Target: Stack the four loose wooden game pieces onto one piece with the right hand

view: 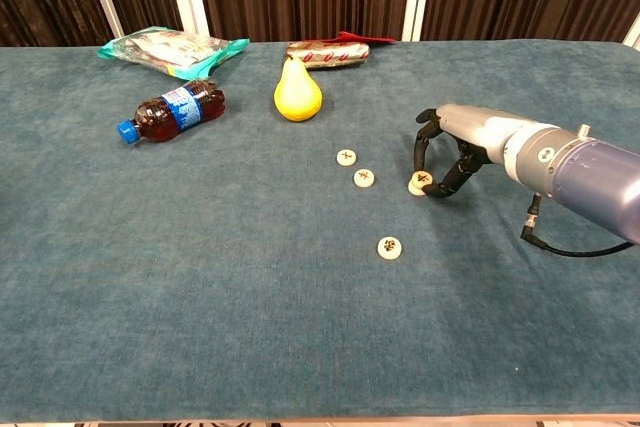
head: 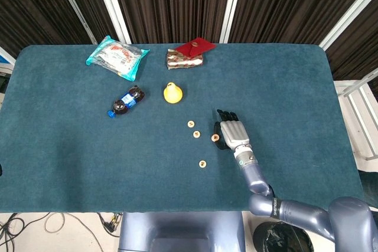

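From above, the right hand (head: 230, 134) lies palm down on the bench (head: 71, 146), fingers curled toward one piece (head: 214, 138) at its left edge. Two more pieces (head: 197, 134) sit in a short row just past that one, further from the hand. A fourth piece (head: 202, 163) lies off by itself, down and away from the fingers. Five pieces can be seen, all flat, two of them stacked at the fingers. The left hand is not in view.

From the chest, the right hand (view: 450, 157) arches over the near piece (view: 419, 183). The dark fingers (view: 440, 187) come down on both sides of it, close in and narrow. It is hard to say if they really pinch it or just touch it; the piece looks like it rests on another piece.

What could go wrong: the piece is small, flat and smooth, so it could slip out when the hand lifts, or flip on its edge and roll. If the fingers squeeze off-centre, it may shoot sideways into the two pieces (view: 356, 168) nearby and knock them apart. The soft cloth may also let the fingers dig in and miss the thin rim. Setting it down crooked would make a wobbly stack
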`<control>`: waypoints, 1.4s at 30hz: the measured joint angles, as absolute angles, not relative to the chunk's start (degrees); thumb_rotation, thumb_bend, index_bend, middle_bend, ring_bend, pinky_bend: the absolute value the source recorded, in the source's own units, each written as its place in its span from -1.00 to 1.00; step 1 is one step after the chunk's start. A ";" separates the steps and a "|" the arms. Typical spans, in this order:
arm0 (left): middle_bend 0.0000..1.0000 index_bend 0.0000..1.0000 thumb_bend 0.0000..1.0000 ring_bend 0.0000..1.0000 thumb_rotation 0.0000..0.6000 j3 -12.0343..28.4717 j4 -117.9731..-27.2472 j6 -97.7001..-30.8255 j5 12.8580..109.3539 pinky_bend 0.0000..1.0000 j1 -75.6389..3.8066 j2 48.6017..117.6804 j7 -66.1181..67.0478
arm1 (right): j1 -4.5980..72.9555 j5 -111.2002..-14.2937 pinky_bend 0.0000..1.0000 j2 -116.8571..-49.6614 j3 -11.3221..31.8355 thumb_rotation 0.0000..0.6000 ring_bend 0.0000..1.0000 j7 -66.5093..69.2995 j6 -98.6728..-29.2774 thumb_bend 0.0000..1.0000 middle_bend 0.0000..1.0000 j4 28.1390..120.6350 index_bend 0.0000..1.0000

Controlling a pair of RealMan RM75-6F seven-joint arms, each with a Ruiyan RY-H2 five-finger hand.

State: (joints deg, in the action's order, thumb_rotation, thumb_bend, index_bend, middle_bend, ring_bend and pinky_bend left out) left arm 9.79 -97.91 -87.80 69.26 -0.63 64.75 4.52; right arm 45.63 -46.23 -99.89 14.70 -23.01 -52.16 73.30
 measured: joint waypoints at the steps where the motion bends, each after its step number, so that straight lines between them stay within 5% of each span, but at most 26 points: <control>1: -1.00 -0.86 0.23 -1.00 1.00 9.79 -97.91 -87.79 69.25 -1.00 -0.63 64.75 4.53 | 45.62 -46.25 -1.00 -99.86 14.73 1.00 -1.00 -22.95 -52.17 -0.20 -1.00 73.34 -0.01; 42: -1.00 -0.86 0.23 -1.00 1.00 9.66 -98.16 -87.56 69.01 -1.00 -0.67 64.52 5.00 | 45.83 -45.58 -1.00 -99.69 14.36 1.00 -1.00 -23.51 -52.06 -0.20 -1.00 73.71 -0.09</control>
State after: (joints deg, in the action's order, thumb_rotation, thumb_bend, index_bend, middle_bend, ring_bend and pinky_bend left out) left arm 9.66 -98.16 -87.56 69.01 -0.67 64.52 5.00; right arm 45.83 -45.58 -99.69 14.36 -23.51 -52.06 73.71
